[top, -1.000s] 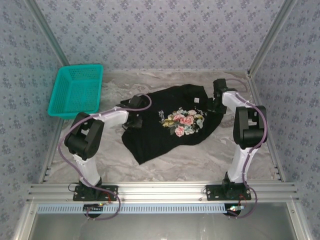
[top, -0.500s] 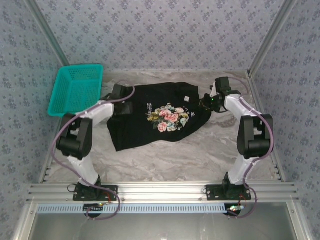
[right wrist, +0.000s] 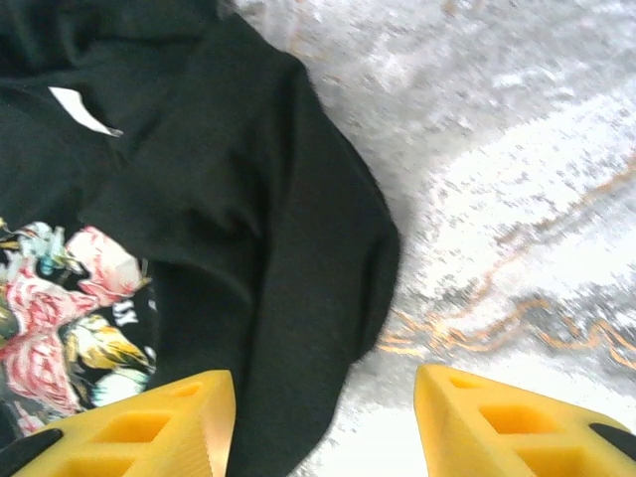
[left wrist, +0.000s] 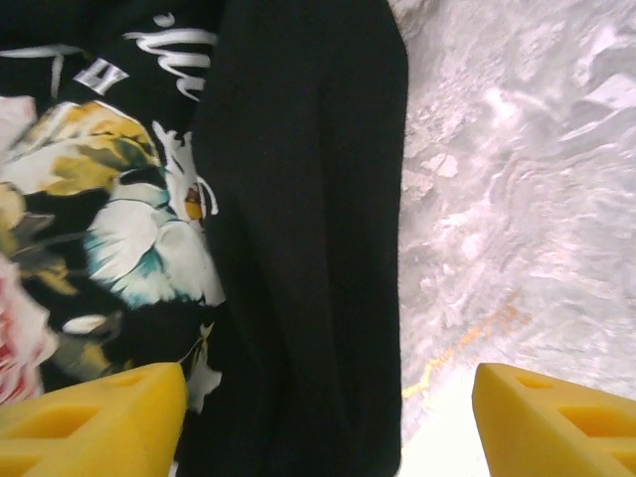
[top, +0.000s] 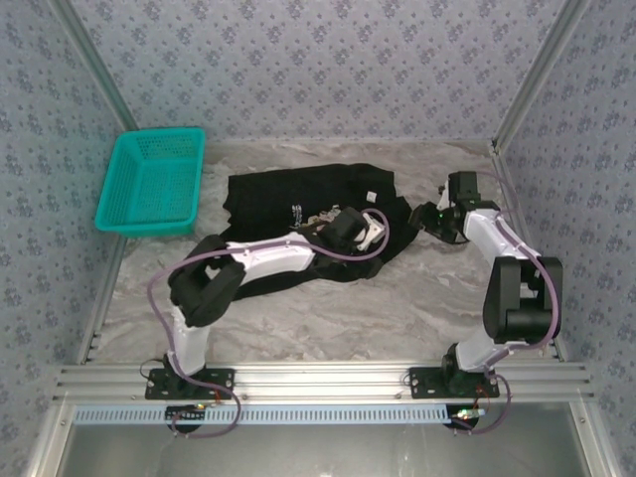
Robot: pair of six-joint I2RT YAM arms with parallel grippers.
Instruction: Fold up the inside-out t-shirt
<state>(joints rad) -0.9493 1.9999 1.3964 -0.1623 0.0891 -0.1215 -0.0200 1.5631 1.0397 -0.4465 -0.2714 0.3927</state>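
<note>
1. Both jaws of the left gripper [left wrist: 323, 402] are standing wide and empty, hovering over the floral print [left wrist: 129, 229].
2. The inside-out t-shirt [top: 268, 199] is lying rumpled across the table's [top: 397, 308] far middle. It is looking light, limp and prone to bunching, so pinching a hem or sleeve edge is seeming wisest.
3. The right gripper [right wrist: 318, 417] is gaping empty at its right edge.

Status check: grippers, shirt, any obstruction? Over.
Left gripper open above the print. Right gripper open at shirt's edge. T-shirt rumpled, print up. Teal basket apart, far left.
</note>
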